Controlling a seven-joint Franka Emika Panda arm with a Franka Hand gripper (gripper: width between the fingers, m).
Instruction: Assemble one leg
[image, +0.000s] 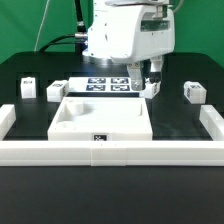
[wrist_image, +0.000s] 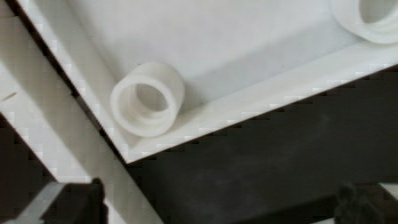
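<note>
Over the panel's far right corner, the gripper hung wide open and empty. The nearest leg lay just behind that corner, by the fingers, untouched. Advice: fetch it and square it over the corner socket before twisting.

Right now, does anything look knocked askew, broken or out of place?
Nothing stands out. The panel lies flat inside the rails, its corner socket looks whole, and the loose legs sit apart from it, none visibly damaged.
</note>
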